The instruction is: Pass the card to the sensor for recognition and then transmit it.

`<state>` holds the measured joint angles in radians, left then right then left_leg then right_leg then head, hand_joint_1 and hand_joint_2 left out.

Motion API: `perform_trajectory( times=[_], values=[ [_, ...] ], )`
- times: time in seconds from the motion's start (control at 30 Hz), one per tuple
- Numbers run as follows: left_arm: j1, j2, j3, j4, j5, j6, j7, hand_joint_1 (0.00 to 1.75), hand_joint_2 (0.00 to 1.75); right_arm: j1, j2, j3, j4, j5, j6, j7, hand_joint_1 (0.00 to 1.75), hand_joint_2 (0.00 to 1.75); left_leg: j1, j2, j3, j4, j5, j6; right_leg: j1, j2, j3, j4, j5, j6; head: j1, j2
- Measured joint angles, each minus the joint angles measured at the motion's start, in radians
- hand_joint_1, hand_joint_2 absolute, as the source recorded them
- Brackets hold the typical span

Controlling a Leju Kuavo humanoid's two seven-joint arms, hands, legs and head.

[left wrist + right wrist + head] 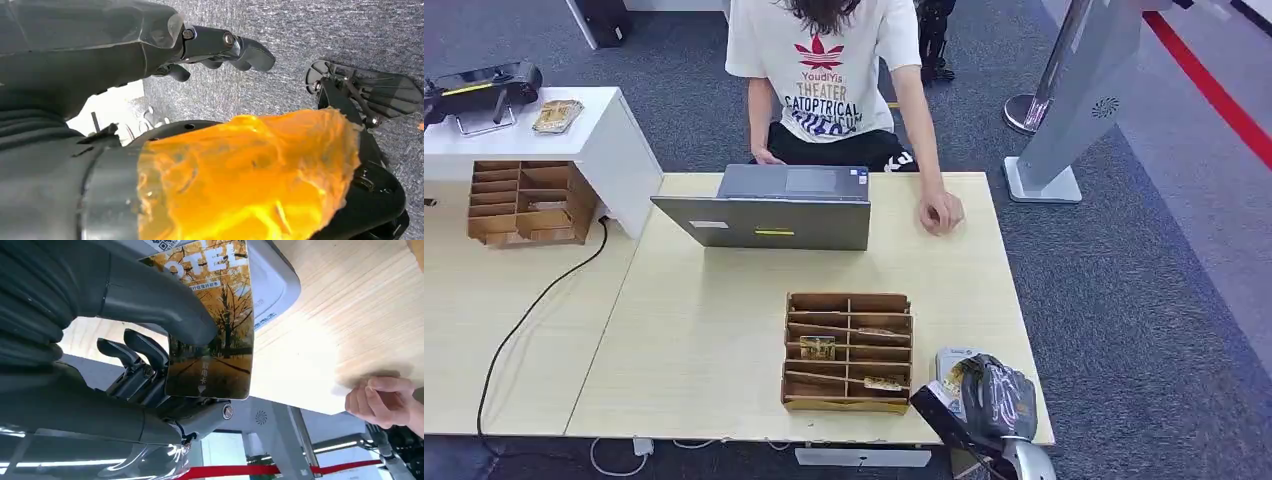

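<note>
1. At the left, on the pale wooden tabletop (704,340), a brown cardboard organiser with many compartments (522,204) stands beside a white stand (594,135). It is well apart from the robot and seems to be only storage.
2. The left hand (220,47) hangs over the grey carpet; its dark fingers (250,52) are curled in a little and hold nothing that I can see. I judge that it is not needed for this step.
3. In the middle, a grey open laptop (774,208) faces the person in a white printed T-shirt (829,70), whose hand (941,212) rests on the tabletop, probably waiting for the card.
4. A second brown cardboard organiser (848,352) stands near the front edge and keeps a few cards within easy reach.
5. At the right, the right hand (989,400) pinches a glossy card with a picture of yellow autumn trees (210,325) between thumb and fingers, holding it flat just over the grey-white sensor pad (272,285), so the pad can read it.
</note>
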<state>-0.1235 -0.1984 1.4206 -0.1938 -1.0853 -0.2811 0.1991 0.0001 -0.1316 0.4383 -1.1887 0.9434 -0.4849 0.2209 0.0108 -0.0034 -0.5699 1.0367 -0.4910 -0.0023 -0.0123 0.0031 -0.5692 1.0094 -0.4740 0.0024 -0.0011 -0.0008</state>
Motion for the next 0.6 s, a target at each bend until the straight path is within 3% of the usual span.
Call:
perform_trajectory(
  times=[0.6],
  values=[
    [0.0,0.0,0.0,0.0,-0.01,0.0,0.005,0.0,0.0,-0.003,0.0,0.0,0.002,-0.001,0.002,0.0,1.75,1.75,0.0,0.0,0.0,0.0,0.0,0.0,0.0,0.0,0.0,0.0,0.0,0.0,0.0,0.0]
  ],
)
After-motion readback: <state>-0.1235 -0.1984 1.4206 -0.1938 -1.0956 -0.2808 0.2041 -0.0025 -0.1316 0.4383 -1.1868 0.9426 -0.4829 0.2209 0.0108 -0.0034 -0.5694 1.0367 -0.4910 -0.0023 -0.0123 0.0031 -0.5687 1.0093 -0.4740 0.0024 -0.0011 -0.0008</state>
